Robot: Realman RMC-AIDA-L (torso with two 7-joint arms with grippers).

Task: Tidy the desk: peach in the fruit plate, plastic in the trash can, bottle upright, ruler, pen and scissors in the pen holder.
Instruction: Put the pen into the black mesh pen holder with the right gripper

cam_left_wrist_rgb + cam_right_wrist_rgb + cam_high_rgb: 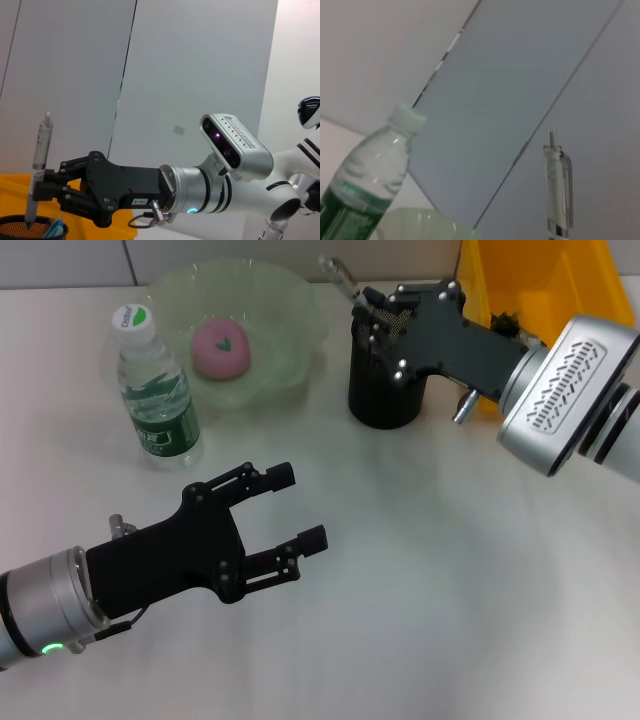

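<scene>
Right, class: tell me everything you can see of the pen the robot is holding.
The pen is slim, with a clear, plastic-looking barrel, a clip and a push button on top. It stands nearly upright, tip down, with the tip just inside the rim of the black mesh pen holder. The right gripper is clamped on its lower barrel from the side. In the head view only its top end shows, poking past the gripper above the holder.

White counter. Directly on it: upright bottle at left rear, green fruit plate just beside it, black mesh pen holder near centre rear, yellow trash can behind.
</scene>
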